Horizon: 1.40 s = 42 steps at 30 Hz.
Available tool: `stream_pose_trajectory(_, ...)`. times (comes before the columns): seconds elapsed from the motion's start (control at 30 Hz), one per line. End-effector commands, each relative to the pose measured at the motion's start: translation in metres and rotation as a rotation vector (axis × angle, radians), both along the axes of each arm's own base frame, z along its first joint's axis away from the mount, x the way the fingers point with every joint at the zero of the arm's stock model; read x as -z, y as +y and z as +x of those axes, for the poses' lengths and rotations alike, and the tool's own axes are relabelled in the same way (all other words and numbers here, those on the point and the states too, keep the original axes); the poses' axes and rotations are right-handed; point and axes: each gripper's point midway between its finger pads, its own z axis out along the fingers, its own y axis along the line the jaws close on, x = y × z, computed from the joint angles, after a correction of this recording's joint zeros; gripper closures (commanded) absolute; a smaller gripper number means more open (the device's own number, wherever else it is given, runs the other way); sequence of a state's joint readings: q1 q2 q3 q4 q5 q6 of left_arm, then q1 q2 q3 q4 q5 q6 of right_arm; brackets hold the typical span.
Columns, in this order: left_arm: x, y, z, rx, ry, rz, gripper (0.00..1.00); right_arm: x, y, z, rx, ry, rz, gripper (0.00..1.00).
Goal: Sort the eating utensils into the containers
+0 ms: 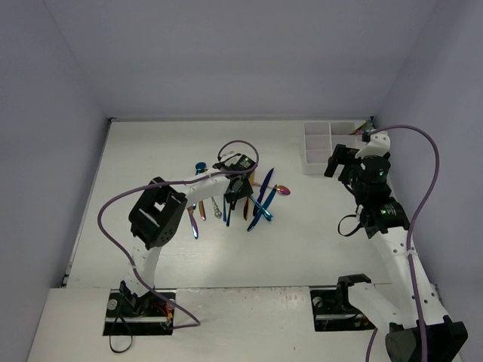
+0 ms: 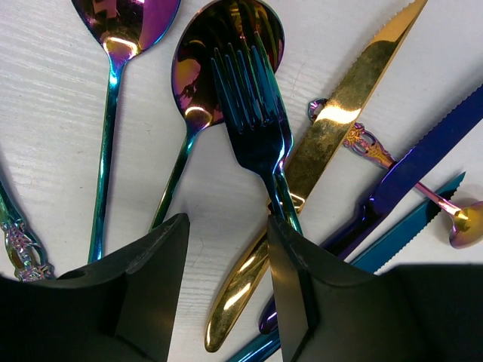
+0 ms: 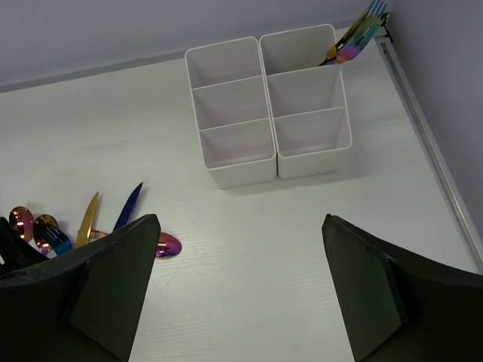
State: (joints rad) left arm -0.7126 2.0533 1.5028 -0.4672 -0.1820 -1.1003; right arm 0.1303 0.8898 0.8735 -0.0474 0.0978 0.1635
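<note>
The eating utensils (image 1: 260, 200) lie in a loose pile at the table's middle. My left gripper (image 1: 235, 192) is low over them and open. In the left wrist view my left gripper (image 2: 228, 222) straddles the handle of a gold knife (image 2: 332, 128). A blue fork (image 2: 253, 113) lies over a purple spoon (image 2: 198, 75), its handle running in behind the right finger (image 2: 302, 286). My right gripper (image 1: 333, 164) is open and empty just in front of the white organizer tray (image 1: 305, 143). Several forks stand in the tray's (image 3: 234, 160) back right compartment.
A second spoon (image 2: 124, 23), a blue knife (image 2: 430, 151), a teal knife (image 2: 407, 226) and a small pink spoon (image 2: 464, 222) lie around the left gripper. The side wall (image 1: 423, 90) stands close right of the tray. A purple spoon bowl (image 3: 167, 245) lies left of the right gripper (image 3: 240, 219).
</note>
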Motion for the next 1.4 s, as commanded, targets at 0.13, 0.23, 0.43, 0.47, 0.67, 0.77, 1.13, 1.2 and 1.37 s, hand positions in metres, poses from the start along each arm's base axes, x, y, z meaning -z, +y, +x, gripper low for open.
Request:
stream_pose_trajectory(0.13,-0.055,-0.002,0.015,-0.041,-0.111,-0.092,0.58,-0.019,0.002,0.002,-0.002,-0.071,-0.020,0.13)
stream_pose_trajectory(0.23,-0.067,-0.003,0.020,-0.039,-0.144,-0.103,0.57,-0.018,0.005,0.002,-0.017,-0.068,-0.019,0.14)
stream_pose_trajectory(0.43,-0.058,-0.002,0.023,-0.041,-0.135,-0.080,0.57,-0.015,0.023,0.005,-0.103,-0.055,-0.015,0.14)
stream_pose_trajectory(0.47,-0.054,-0.002,0.024,-0.041,-0.129,-0.076,0.57,-0.012,0.023,0.004,-0.106,-0.041,-0.017,0.14)
stream_pose_trajectory(0.67,-0.037,-0.004,0.029,-0.039,-0.107,-0.060,0.57,-0.007,0.029,0.002,-0.131,-0.018,-0.025,0.14)
stream_pose_trajectory(0.77,-0.035,-0.004,0.032,-0.035,-0.109,-0.056,0.57,-0.003,0.031,0.001,-0.141,-0.010,-0.027,0.14)
stream_pose_trajectory(1.13,-0.020,0.002,0.025,-0.035,-0.079,-0.034,0.57,0.002,0.034,-0.002,-0.153,0.000,-0.030,0.14)
stream_pose_trajectory(1.2,-0.019,0.004,0.024,-0.037,-0.078,-0.028,0.57,0.002,0.035,-0.002,-0.155,0.001,-0.029,0.13)
stream_pose_trajectory(1.37,-0.014,0.006,0.021,-0.035,-0.062,-0.020,0.58,0.003,0.037,-0.002,-0.165,0.005,-0.025,0.14)
